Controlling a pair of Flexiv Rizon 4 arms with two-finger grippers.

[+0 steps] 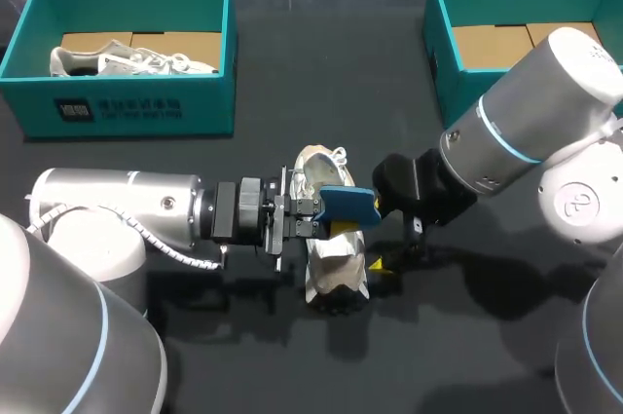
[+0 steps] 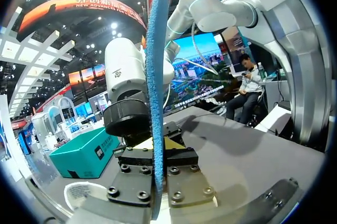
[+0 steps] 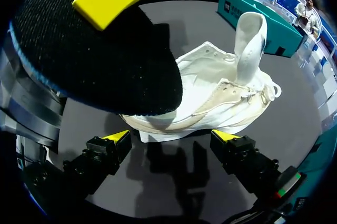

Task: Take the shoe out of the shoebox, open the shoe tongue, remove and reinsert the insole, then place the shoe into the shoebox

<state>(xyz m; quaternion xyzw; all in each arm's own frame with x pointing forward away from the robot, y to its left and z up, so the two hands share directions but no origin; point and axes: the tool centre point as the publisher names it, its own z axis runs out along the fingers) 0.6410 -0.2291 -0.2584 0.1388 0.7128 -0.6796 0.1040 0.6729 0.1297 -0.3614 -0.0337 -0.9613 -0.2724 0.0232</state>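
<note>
The white shoe (image 1: 326, 273) lies on the dark desk (image 1: 292, 83) in the middle of the head view, and its tongue (image 3: 250, 31) stands up. The left arm (image 1: 127, 209) comes in from the left edge. The left jaws are closed on the blue insole (image 1: 347, 205) and hold it just above the shoe; in the left wrist view the insole stands edge-on between the fingers. The right arm (image 1: 516, 131) comes in from the right. The right jaws are wide open and low near the desk, and the shoe lies just ahead of them, not touching. A teal shoebox (image 1: 195, 107) at the upper left holds another shoe (image 1: 127, 61). A second shoebox (image 1: 443, 54) is at the upper right.
</note>
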